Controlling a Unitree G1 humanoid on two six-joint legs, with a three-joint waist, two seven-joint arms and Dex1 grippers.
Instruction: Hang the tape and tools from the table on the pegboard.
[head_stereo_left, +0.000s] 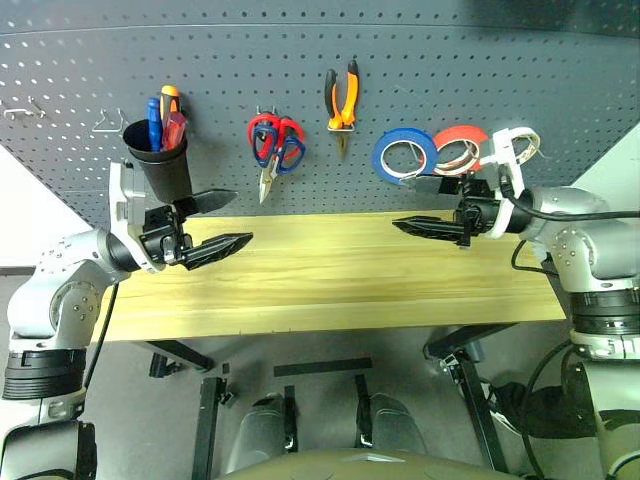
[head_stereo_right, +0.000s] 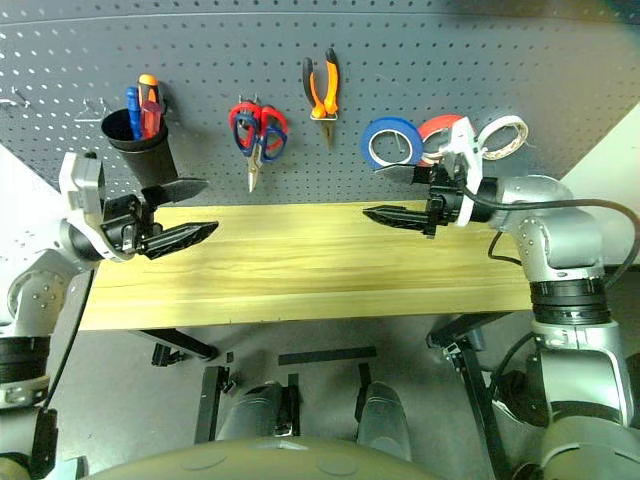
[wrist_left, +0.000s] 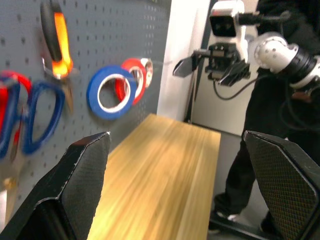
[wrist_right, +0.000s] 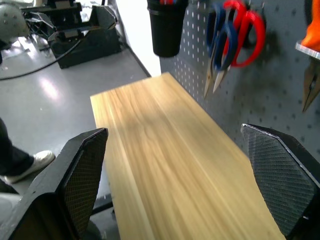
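A: Worktop (head_stereo_left: 330, 280)?
B: Bare wood; left gripper (head_stereo_left: 215, 222) at nine o'clock, right gripper (head_stereo_left: 420, 207) at three, both with fingers apart, holding nothing.
A: Pegboard (head_stereo_left: 420, 70)?
B: At twelve o'clock, hung: black cup (head_stereo_left: 160, 160) with screwdrivers (head_stereo_left: 155, 122), scissors (head_stereo_left: 275, 145), pliers (head_stereo_left: 341, 98), blue tape (head_stereo_left: 405, 155), red tape (head_stereo_left: 462, 145).

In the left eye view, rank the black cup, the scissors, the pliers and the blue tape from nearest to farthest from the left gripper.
1. Black cup, on the pegboard just above the left gripper.
2. Scissors, hanging further right.
3. Pliers, near the board's middle.
4. Blue tape, farthest, by the right gripper.
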